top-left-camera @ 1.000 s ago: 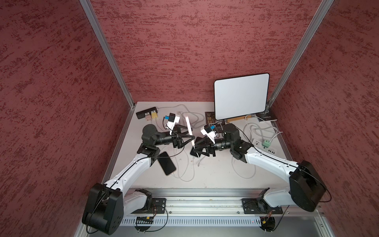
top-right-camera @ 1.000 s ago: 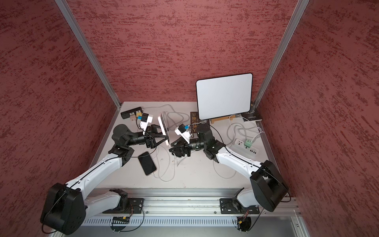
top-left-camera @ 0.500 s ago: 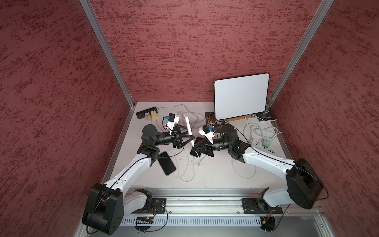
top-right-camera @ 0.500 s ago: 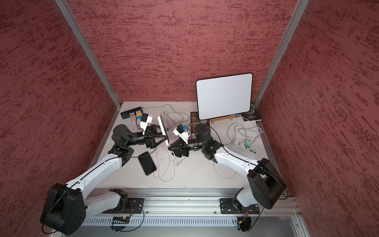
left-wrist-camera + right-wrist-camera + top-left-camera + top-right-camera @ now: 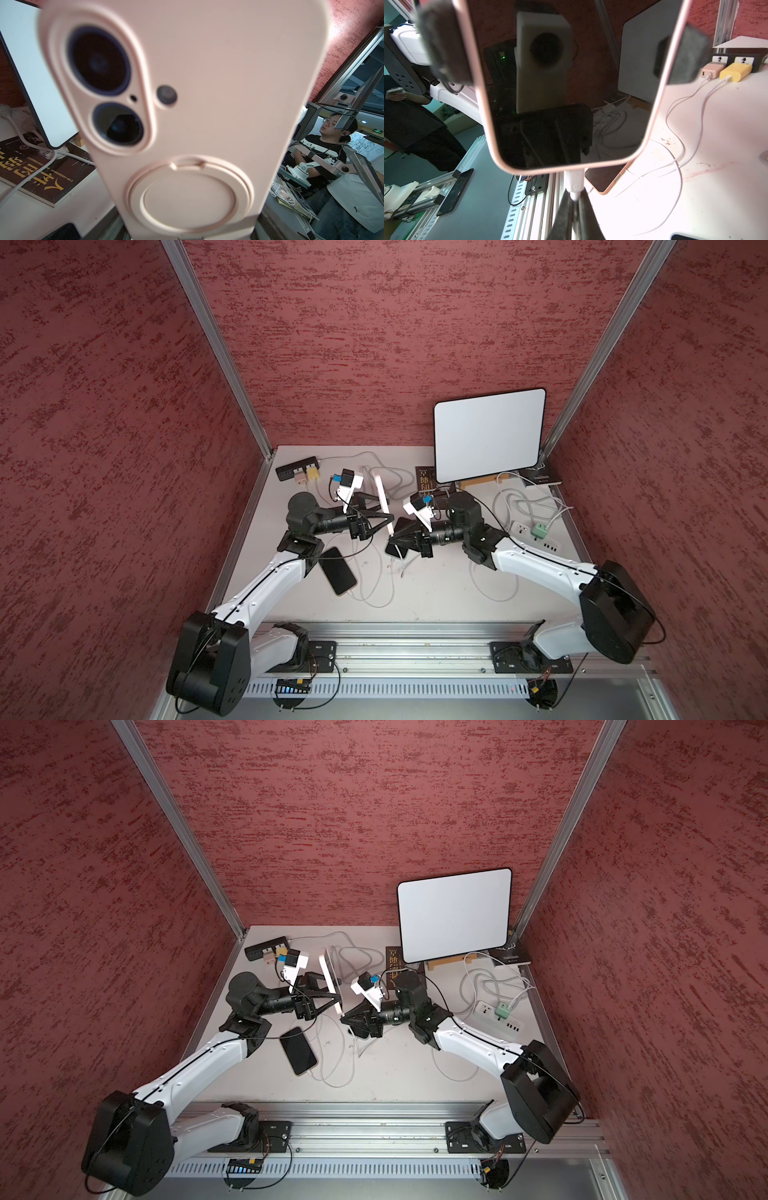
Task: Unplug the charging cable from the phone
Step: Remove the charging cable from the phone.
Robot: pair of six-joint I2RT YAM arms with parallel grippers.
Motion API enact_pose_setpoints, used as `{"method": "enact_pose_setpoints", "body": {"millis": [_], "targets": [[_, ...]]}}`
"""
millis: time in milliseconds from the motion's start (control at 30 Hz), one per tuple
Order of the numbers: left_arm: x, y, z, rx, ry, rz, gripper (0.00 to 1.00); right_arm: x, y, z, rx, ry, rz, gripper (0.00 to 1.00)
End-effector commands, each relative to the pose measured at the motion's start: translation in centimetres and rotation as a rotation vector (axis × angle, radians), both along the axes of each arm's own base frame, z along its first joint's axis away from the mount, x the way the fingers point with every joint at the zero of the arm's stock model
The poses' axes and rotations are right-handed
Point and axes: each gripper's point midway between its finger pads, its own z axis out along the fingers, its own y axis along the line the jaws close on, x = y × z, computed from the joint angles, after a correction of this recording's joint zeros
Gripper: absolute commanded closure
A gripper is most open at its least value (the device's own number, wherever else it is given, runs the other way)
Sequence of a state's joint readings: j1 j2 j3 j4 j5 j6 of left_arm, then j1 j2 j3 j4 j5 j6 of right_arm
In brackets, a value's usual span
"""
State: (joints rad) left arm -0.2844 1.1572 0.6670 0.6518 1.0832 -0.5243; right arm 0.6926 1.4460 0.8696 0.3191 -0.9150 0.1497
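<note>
Extraction step: the grasp is made and the pull has not begun. Left gripper point(image 5: 332, 992) holds the pink-cased phone point(image 5: 330, 977) on edge, clear of the table point(image 5: 436, 593). Its pads point(image 5: 683, 56) are clamped on the phone's two long sides (the right wrist view shows the dark screen framed between them). Right gripper point(image 5: 574, 198) meets the phone's lower short edge. Its jaws are narrowed to a pinch on the charging-cable plug point(image 5: 573, 180), which sits against the case rim and appears seated. The cord beyond the fingertips is hidden.

Next move, as judged: a straight draw of the plug along the phone's long axis, away from the port, while the left arm holds firm. A sideways or twisting pull would probably lever the connector, or turn the phone within the pads.

Edges and room:
- A peach-rimmed phone point(image 5: 608, 178) lies flat on the table well below the right gripper, so a downward retreat has ample margin.
- A black phone point(image 5: 337, 570) lies beside the left forearm.
- Slack white cable loops point(image 5: 374, 593) trail from the black phone across the middle of the table and could snag.
- Bare table lies between the two arms toward the front rail point(image 5: 415, 639), and that looks the freest line of withdrawal.
- The propped tablet point(image 5: 488, 435) and the power strip point(image 5: 536, 533) stand behind and outboard of the right arm, well apart from that line.
</note>
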Motion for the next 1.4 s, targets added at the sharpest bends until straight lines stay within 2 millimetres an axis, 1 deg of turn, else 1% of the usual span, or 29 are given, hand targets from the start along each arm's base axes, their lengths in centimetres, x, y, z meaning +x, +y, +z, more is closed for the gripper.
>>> {"method": "enact_pose_setpoints", "body": {"millis": [0,367,567,700,833,933,1033,1167,1367], "targets": [[-0.3,0.6,1.8,-0.029,-0.088,0.024,0.71,-0.3,0.2,-0.1,0.014,-0.014,0.015,1.0],[-0.4,0.8,2.5,-0.05,-0.097,0.03,0.71,-0.6,0.0,-0.7,0.019,-0.007,0.012,1.0],[-0.4,0.9,2.5,-0.051,-0.095,0.031,0.71,-0.5,0.0,-1.0,0.011,0.0,0.002,1.0],[-0.4,0.9,2.4,-0.051,-0.093,0.031,0.71,-0.1,-0.2,-1.4,-0.024,0.004,-0.022,0.97],[-0.5,0.9,2.2,-0.051,-0.091,0.031,0.69,0.0,-0.3,-1.6,-0.051,0.011,-0.035,0.85],[-0.5,0.9,2.1,-0.051,-0.09,0.032,0.68,0.6,-0.4,-1.9,-0.074,0.018,-0.075,0.84],[-0.5,0.9,1.9,-0.05,-0.086,0.031,0.68,1.8,-0.7,-2.8,-0.119,0.027,-0.145,0.88],[-0.6,0.9,1.9,-0.05,-0.084,0.03,0.67,3.1,-1.0,-3.8,-0.172,0.042,-0.225,0.88],[-0.8,1.0,1.8,-0.051,-0.083,0.031,0.67,5.3,-2.2,-5.6,-0.269,0.084,-0.378,0.89]]}}
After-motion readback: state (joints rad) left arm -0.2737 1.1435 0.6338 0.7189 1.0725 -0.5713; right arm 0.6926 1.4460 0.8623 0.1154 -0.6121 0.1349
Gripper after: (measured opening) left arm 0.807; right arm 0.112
